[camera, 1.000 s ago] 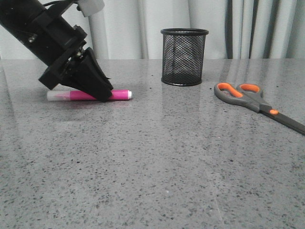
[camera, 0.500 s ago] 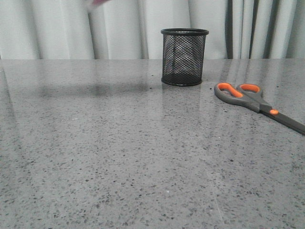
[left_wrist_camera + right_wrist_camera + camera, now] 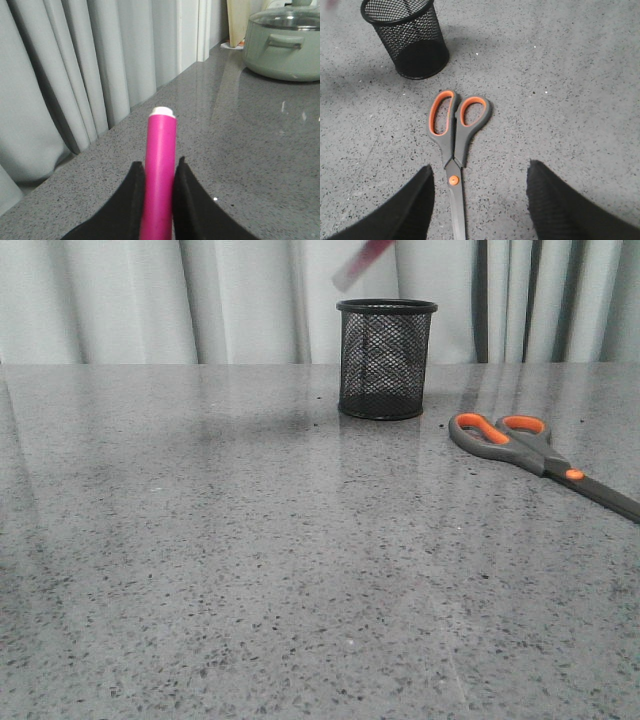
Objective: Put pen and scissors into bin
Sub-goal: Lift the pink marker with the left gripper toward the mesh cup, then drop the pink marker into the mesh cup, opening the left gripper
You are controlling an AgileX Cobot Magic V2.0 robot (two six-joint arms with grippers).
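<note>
The pink pen (image 3: 362, 262) shows blurred and tilted at the top of the front view, just above the rim of the black mesh bin (image 3: 388, 358). In the left wrist view my left gripper (image 3: 159, 175) is shut on the pen (image 3: 161, 145), whose white end tip points away. The scissors (image 3: 530, 450) lie flat on the table to the right of the bin, handles toward it. My right gripper (image 3: 480, 167) hangs open above the scissors (image 3: 454, 137), its fingers either side of the orange pivot, with the bin (image 3: 407, 40) beyond the handles.
Grey speckled tabletop (image 3: 300, 570) backed by pale curtains (image 3: 120, 300). In the left wrist view a pale green pot with a glass lid (image 3: 285, 47) stands farther along the counter.
The left gripper lifted the pen off the table at the left, rose out of the front view, and the pen has moved right to above the bin. The scissors have not moved.
</note>
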